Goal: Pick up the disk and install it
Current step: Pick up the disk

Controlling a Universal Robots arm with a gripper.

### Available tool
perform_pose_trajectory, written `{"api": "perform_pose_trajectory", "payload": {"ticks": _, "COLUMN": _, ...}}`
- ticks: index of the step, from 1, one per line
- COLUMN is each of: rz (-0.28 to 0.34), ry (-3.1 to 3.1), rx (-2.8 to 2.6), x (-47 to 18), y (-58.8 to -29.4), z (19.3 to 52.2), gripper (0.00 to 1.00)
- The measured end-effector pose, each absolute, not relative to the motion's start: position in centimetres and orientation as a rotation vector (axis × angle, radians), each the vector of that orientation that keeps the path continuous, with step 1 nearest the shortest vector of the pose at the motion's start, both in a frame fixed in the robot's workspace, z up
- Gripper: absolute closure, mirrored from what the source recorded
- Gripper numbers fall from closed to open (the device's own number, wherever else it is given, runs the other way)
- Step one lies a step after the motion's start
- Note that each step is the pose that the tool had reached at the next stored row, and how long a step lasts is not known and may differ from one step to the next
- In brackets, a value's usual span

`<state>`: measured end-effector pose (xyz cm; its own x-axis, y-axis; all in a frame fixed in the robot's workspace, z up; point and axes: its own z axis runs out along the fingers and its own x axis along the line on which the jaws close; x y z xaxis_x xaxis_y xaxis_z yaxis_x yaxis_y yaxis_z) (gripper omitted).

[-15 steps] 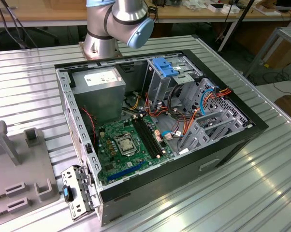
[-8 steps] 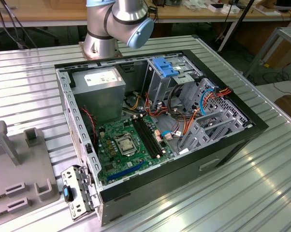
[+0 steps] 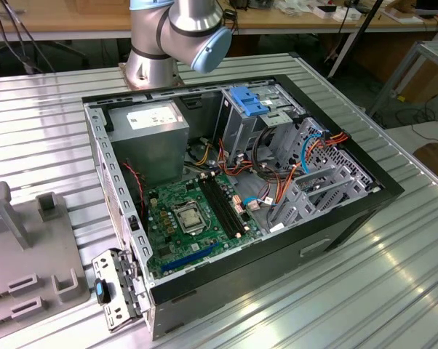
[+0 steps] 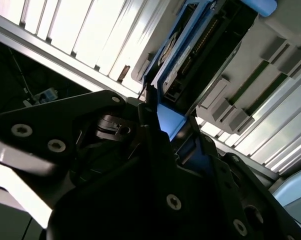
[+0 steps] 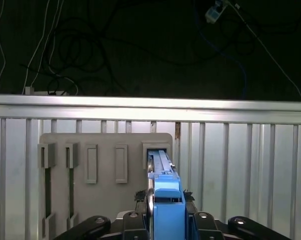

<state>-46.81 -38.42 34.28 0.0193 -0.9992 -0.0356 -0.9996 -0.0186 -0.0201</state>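
Where the exterior view is looking: a ribbed, shiny metal table is carrying everything, and wooden benches are running along the upper edge of the frame.
Arm: one arm, silver with pale blue joint caps, is standing at the upper middle, just behind the case.
Case: one open black and grey computer case is lying on its side at the centre.
Inside the case: a green motherboard is lying at the lower middle, a boxy grey power supply is sitting toward the upper left, and a blue bracket is sitting atop the drive cage.
Fixture: one matte grey fixture is lying at the exterior view's left, apart from the case.
First wrist view, surface: the ribbed table is ending at a bright rail, with loose cables lying on a dark floor beyond.
Fixture plate: the flat grey fixture is showing five upright rectangular slots.
Disk: one disk, grey metal with a bright blue plastic rail, is standing on edge in the end slot.
Gripper: the black gripper is closing narrowly on the blue rail, gripping the disk from both sides.
Second wrist view, gripper: the gripper is showing black linkages with round screw heads, and a blue part of the rail is sitting between its fingers.
Disk there: the disk is sitting in the fixture on the ribbed table.
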Motion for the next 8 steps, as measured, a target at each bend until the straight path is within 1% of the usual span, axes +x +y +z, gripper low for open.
{"api": "perform_pose_trajectory", "payload": {"ticks": 8, "rz": 0.018, "ry": 2.173, "rx": -2.214, "x": -46.8, "y": -38.4, "z": 35.7, "gripper": 0.63}}
